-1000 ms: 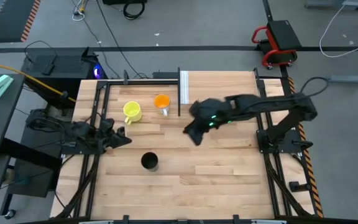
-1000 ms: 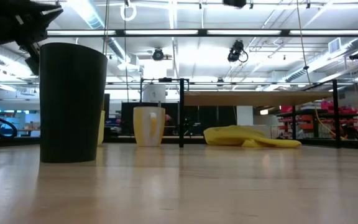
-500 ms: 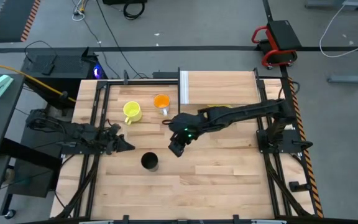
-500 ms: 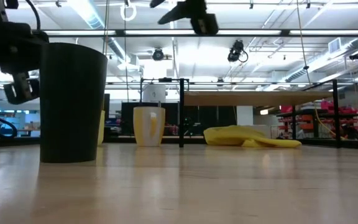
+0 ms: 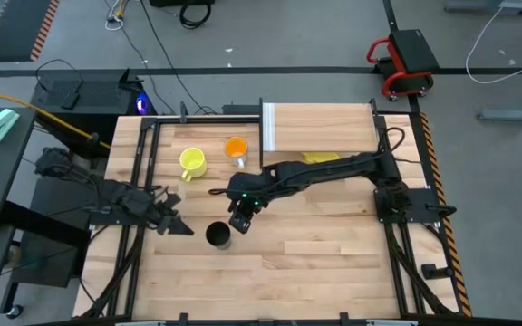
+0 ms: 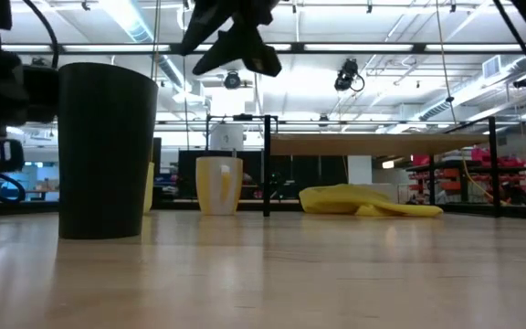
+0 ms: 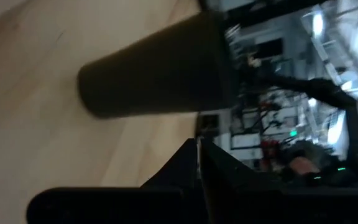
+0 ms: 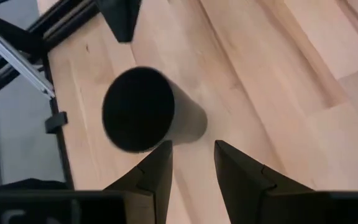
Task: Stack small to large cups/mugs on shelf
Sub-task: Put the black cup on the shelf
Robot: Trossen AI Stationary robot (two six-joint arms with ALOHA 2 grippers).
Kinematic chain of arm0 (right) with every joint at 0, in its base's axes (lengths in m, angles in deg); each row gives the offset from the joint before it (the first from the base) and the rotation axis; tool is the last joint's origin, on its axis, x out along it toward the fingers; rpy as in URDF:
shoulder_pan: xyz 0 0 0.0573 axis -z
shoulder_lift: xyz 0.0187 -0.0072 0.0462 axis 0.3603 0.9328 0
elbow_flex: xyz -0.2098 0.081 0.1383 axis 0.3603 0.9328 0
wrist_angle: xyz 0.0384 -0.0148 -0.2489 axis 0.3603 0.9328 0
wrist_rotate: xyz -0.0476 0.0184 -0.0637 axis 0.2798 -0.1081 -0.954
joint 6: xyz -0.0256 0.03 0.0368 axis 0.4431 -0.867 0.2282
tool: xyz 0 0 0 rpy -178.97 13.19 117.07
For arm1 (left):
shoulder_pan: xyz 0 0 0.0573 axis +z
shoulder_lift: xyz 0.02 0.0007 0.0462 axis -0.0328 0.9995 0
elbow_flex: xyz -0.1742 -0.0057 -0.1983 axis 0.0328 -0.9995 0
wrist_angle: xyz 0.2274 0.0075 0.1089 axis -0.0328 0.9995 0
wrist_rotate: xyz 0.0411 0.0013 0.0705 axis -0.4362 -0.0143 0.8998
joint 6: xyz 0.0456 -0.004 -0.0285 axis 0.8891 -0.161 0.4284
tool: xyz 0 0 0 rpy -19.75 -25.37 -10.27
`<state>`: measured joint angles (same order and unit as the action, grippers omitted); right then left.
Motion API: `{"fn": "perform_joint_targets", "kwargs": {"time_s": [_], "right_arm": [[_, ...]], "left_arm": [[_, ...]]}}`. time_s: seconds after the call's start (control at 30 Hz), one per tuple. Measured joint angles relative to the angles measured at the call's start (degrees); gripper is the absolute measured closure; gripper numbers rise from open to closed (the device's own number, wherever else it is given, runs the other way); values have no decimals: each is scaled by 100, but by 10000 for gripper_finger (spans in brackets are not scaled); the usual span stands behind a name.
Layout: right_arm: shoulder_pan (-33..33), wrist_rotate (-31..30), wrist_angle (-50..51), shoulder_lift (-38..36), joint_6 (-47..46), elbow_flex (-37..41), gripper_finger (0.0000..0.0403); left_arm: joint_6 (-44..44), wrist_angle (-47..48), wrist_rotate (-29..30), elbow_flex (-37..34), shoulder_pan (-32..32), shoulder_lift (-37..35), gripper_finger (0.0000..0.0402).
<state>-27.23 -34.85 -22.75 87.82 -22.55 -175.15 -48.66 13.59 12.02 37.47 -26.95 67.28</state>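
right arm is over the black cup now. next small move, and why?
Probably lower the right gripper and centre it over the black cup. Its fingers are open and apart from the cup, which stands upright and untouched on the table, just off to one side of the gripper. The left gripper waits nearby.

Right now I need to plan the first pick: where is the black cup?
In the high view the black cup stands upright on the table's front-left part, between the left gripper and the right gripper hovering beside it.

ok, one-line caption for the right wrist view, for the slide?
Right claw, fingers apart, hovers above the upright black cup on the wood tabletop, looking down into its open mouth.
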Motion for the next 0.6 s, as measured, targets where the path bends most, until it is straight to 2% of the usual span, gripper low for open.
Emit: {"fn": "perform_joint_targets", "kwargs": {"time_s": [0.3,0.6], "right_arm": [[13,41,-25,196,84,-68,277],[-4,109,-175,304,75,-66,277]], "left_arm": [[-218,-230,247,-13,-96,1017,377],[-156,-1238,341,-13,-95,1857,376]]}}
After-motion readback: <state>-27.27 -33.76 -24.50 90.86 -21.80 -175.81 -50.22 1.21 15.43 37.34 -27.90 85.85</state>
